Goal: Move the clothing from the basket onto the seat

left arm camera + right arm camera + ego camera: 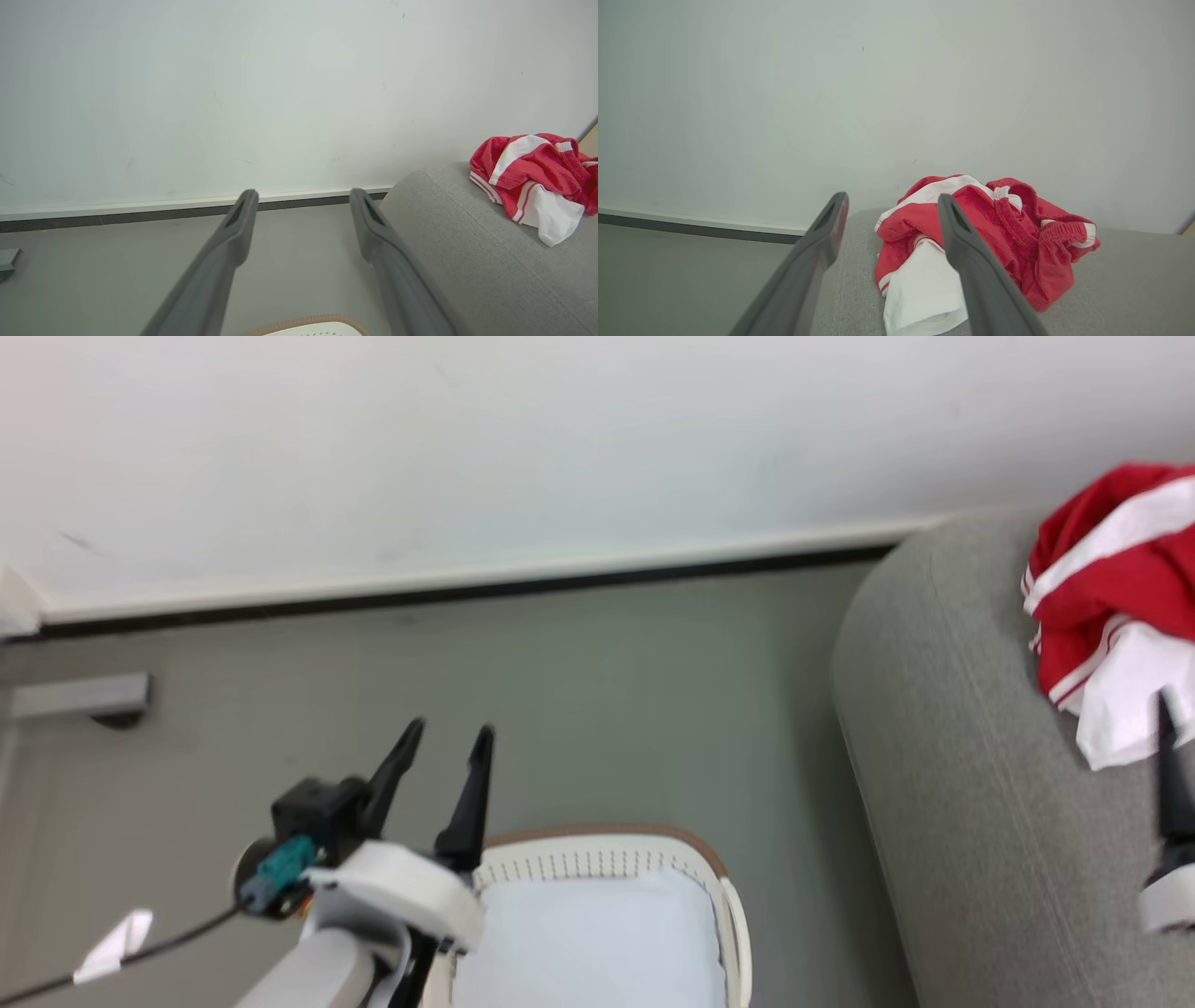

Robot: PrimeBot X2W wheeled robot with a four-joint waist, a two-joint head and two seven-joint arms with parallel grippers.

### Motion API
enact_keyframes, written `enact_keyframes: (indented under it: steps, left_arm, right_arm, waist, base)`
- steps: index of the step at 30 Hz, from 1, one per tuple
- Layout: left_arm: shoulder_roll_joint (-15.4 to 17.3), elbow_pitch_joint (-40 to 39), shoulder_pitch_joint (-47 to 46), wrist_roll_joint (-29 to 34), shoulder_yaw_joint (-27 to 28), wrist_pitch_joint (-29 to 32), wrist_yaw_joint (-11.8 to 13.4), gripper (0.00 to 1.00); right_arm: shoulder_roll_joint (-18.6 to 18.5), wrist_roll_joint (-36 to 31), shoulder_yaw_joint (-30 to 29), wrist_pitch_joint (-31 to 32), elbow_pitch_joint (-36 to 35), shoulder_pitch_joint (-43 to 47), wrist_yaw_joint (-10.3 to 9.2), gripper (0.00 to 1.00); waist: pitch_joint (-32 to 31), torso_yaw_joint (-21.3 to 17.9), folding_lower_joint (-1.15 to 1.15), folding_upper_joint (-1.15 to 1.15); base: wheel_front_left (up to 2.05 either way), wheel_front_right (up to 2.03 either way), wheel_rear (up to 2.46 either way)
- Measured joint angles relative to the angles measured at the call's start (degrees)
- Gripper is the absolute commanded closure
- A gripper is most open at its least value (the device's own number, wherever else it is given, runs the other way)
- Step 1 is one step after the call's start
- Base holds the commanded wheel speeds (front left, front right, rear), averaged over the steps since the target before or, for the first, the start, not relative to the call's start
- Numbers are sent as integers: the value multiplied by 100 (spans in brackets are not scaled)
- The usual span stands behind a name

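Head view: clothing (1111,588) on seat (952,756) by wall (560,448); basket (607,849) near; left tool (450,728), right tool (892,198) both spread.

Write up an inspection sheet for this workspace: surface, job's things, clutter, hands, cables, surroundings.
Surface: grey seat, woven fabric, rounded edge.
Job's things: red-and-white clothing heaped on the seat; basket on the floor beside the seat, its visible inside pale, with rows of holes and a white cloth.
Clutter: grey block on the floor by the wall.
Hands: left hand open, by the basket's rim; right hand open, pointing at the clothing, holding nothing.
Cables: black cable with a white tag, near the left wrist.
Surroundings: white wall, grey floor.
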Motion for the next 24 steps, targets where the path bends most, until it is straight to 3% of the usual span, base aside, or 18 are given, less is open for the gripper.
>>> enact_keyframes:
  steps: [4, 8, 17, 24]
  left_arm:
    - [18, 48, 444, 345, 289, -10, 99, 0]
    - [-92, 121, 972, 622, 533, -10, 29, 0]
    - [-476, 260, 1684, 1238, 1250, -13, -381, 0]
    - [-772, 402, 1908, 1692, 1762, -14, -715, 0]
  right_arm:
    - [313, -227, 214, 0, -110, 382, 0, 0]
    - [655, -453, 433, 0, -177, 700, 0, 0]
    - [1271, -816, 454, 1, -249, 1319, 0, 0]
    - [1492, -959, 566, 0, -163, 1545, 0, 0]
  waist:
    - [-377, 109, 0, 0]
    - [-691, 183, 0, 0]
    - [-1046, 237, 1, 0]
    - [-1102, 180, 1, 0]
  base:
    - [0, 0, 0]
    - [0, 0, 0]
    - [0, 0, 0]
    - [0, 0, 0]
